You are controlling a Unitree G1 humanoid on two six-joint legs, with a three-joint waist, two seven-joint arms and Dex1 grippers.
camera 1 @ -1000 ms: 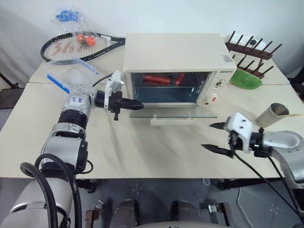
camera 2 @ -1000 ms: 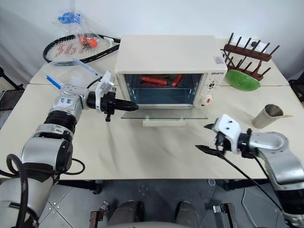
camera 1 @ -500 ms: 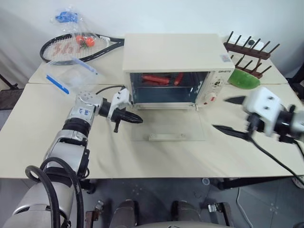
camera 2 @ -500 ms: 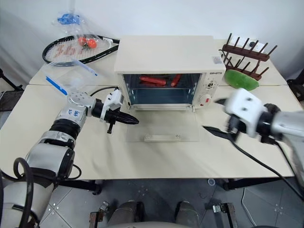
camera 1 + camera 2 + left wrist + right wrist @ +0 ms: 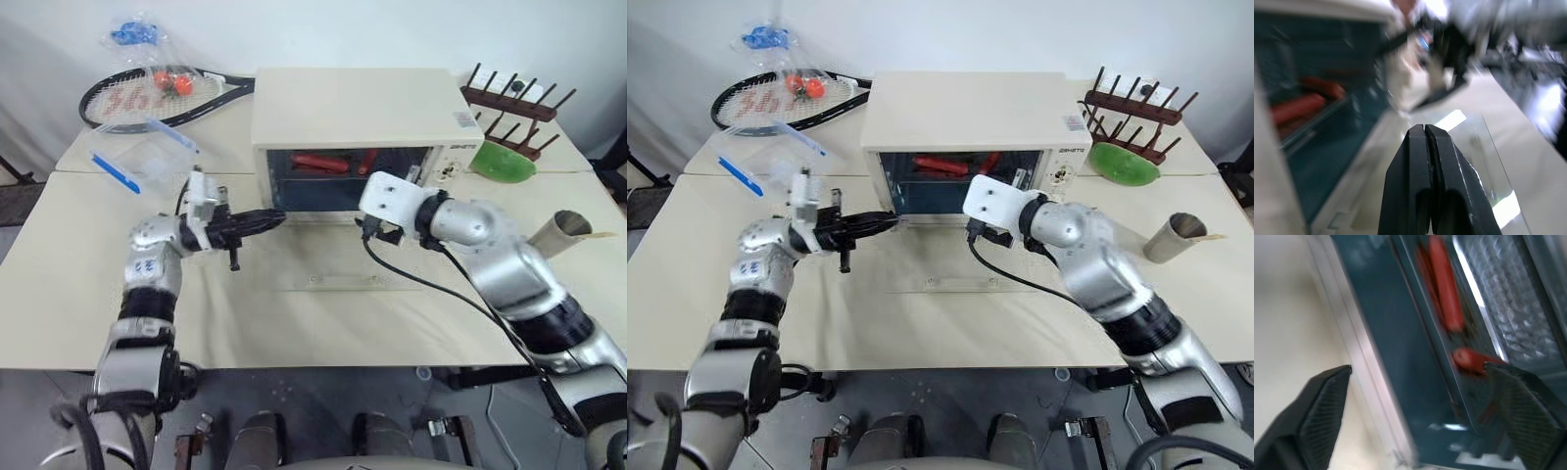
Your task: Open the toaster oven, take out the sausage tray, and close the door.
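The cream-white toaster oven (image 5: 353, 103) stands at the middle of the table. Its glass door (image 5: 338, 257) lies folded down flat on the table, with the bar handle (image 5: 341, 282) at the near edge. Inside, red sausages (image 5: 318, 162) lie on the ridged metal sausage tray (image 5: 1503, 298). My left gripper (image 5: 276, 216) is shut and empty, with its tips by the oven's lower left front corner, above the door's left edge. My right gripper (image 5: 1418, 366) is open and empty just in front of the oven's opening. It points in at the tray without touching it.
A tennis racket (image 5: 147, 93), a plastic bag (image 5: 132, 34) and a clear box with a blue edge (image 5: 142, 157) lie at the back left. A wooden rack (image 5: 514, 108), a green bowl (image 5: 505, 162) and a paper cup (image 5: 558, 235) stand at the right. My right arm's cable (image 5: 431, 284) crosses the door.
The door has dropped from partly open to flat on the table. My right gripper swung from the table's front right up to the oven's opening. My left gripper drew back a little leftward.
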